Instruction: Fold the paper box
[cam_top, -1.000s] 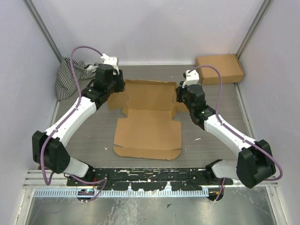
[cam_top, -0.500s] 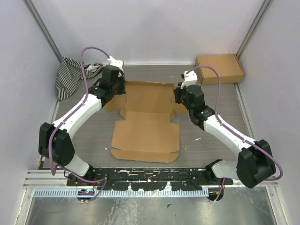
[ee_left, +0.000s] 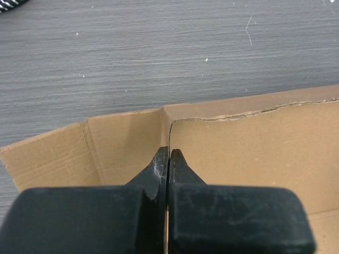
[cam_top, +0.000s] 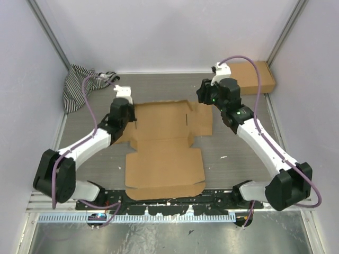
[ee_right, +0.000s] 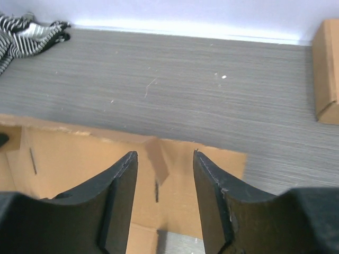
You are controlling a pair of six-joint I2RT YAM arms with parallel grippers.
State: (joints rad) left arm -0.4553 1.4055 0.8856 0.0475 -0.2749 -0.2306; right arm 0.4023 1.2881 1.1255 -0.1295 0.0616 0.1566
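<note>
The paper box [cam_top: 164, 164] is a partly folded brown die-cut cardboard sheet in the middle of the table, its back panel held up and its flaps spread out. My left gripper [cam_top: 128, 117] sits at the sheet's back left corner. In the left wrist view the left gripper [ee_left: 169, 151] is shut, with a thin cardboard edge of the paper box [ee_left: 254, 148] pinched between its fingers where the side flap meets the back panel. My right gripper [cam_top: 205, 99] hovers open above the back right corner. In the right wrist view the right gripper [ee_right: 161, 153] holds nothing, and the paper box [ee_right: 69, 159] lies below it.
A ready-assembled brown cardboard box [cam_top: 257, 74] stands at the back right corner, also seen in the right wrist view [ee_right: 326, 79]. A striped cloth [cam_top: 79, 84] lies bunched at the back left. Pale walls close in the table on three sides.
The left gripper shut on the sheet's left flap and moved nearer, and the sheet slid toward the near edge and lies flatter. The right gripper opened, let go and rose toward the back right.
</note>
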